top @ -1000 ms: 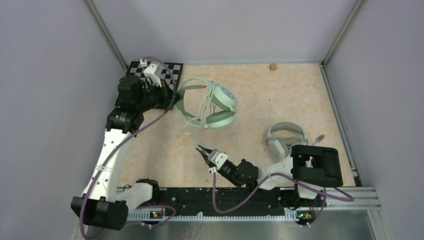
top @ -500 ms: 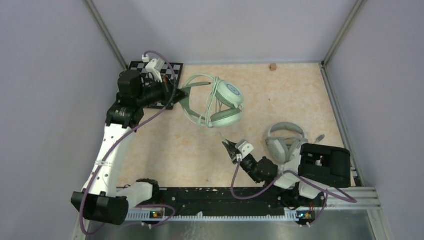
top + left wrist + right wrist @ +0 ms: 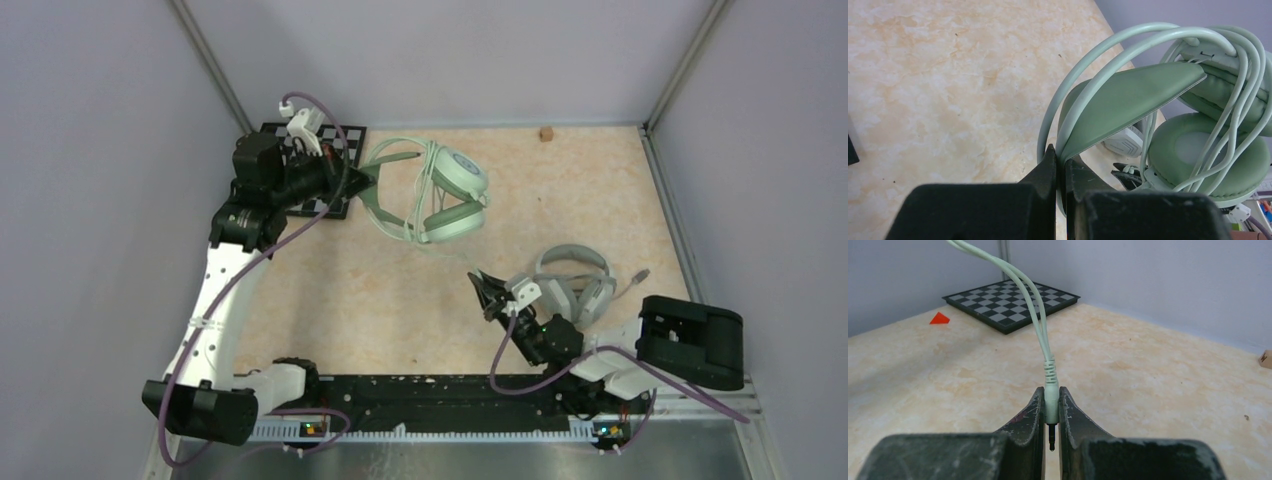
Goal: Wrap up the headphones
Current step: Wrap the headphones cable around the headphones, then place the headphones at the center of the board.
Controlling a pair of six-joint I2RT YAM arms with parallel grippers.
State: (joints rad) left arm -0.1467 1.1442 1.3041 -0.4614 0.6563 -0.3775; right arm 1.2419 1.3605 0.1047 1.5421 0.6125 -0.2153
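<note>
The sandy-coloured worktop (image 3: 400, 300) fills the middle of the top view. The two arms reach across it from the bottom edge.

The green headphones (image 3: 455, 195) are in the upper middle of that view. They look lifted high above the worktop. The left gripper (image 3: 352, 185) is closed on the soft green headband, pinching it at its middle. I think it holds them up like this so the cable can go round them without catching on the worktop.

The grey headphones (image 3: 575, 275) lie flat at the lower right, just beside the right arm. Nothing holds them, and their cable trails to the right.

A black and white checkerboard (image 3: 345, 135) lies in the upper left corner, partly under the left arm.

The pale green cable (image 3: 1243, 95) loops many times over the two round ear cups. The loose end runs down to the right gripper (image 3: 1050, 405), which is closed on the plug (image 3: 1050, 395). The cable looks pulled fairly straight, which would keep the loops snug.

A tiny brown block (image 3: 546, 133) sits at the top edge, and a little red triangle (image 3: 939, 318) lies near the checkerboard.

I can read no brand or words anywhere.
</note>
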